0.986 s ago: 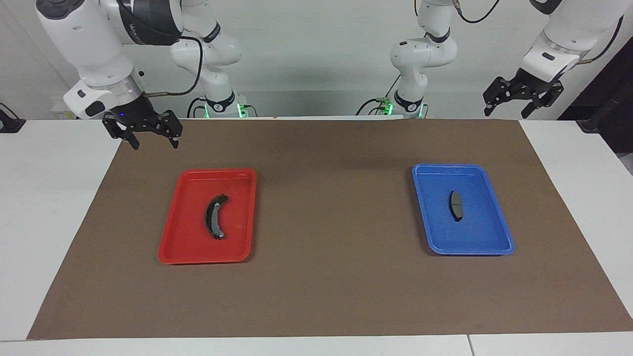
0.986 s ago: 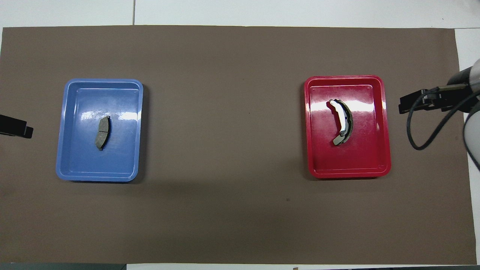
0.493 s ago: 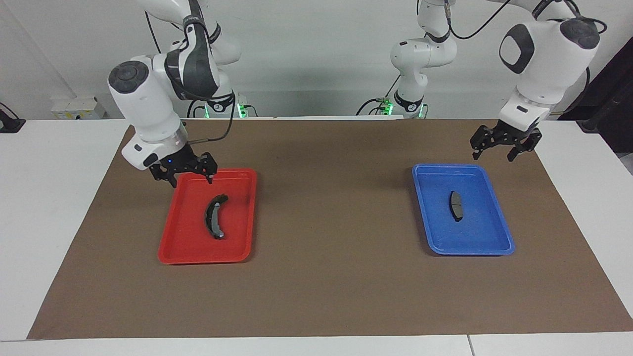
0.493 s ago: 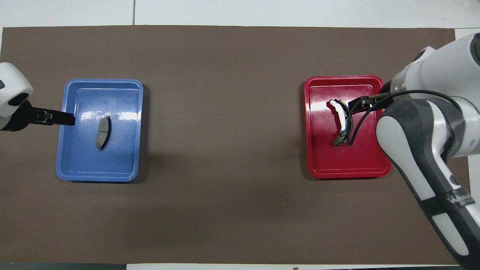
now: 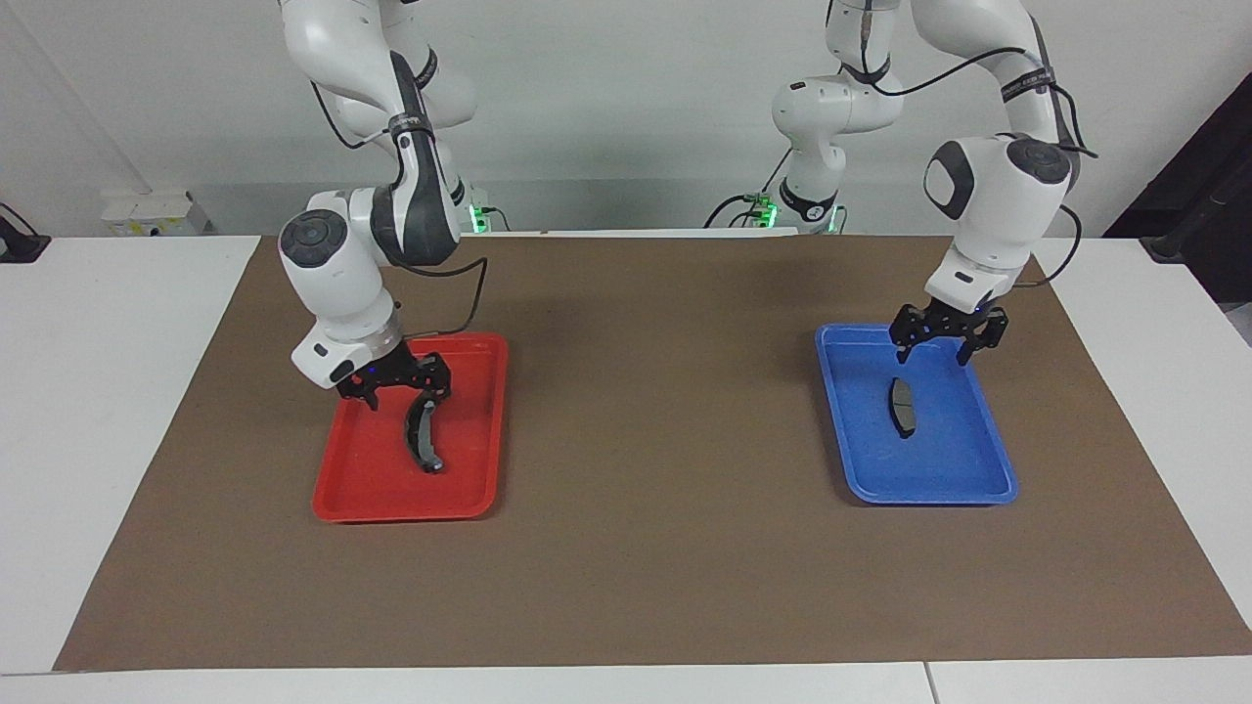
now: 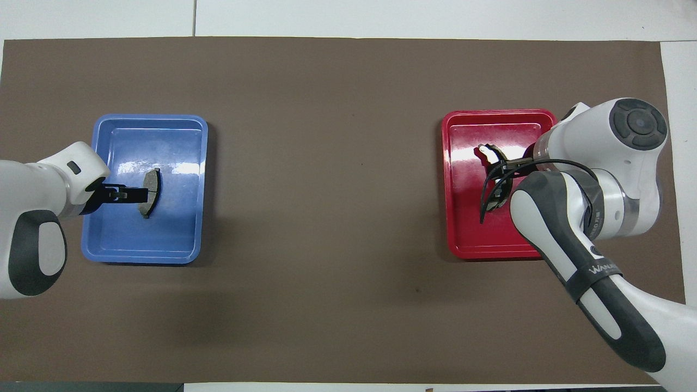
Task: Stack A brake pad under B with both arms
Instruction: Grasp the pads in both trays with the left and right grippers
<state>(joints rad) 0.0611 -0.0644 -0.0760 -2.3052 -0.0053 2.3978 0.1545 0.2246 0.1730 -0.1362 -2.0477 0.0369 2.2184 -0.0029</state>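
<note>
Both tools dropping: right tool (image 5: 399, 388), spread wide, hovering above B's (image 5: 424, 437) middle in red tray (image 5: 360, 499); left tool (image 5: 935, 343), spread wide, hovering above A brake pad (image 5: 902, 407) in blue tray (image 5: 939, 489), long axis running away from it.

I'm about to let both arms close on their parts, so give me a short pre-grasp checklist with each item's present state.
1. A brake pad lies flat in the blue tray: ok.
2. B lies in the red tray: ok.
3. Left gripper open, over the pad, near its middle: ok.
4. Right gripper open, well above B's middle: ok.
5. Right fingers astride B: cannot tell.
6. Parts already stacked: not ok, still in separate trays.
</note>
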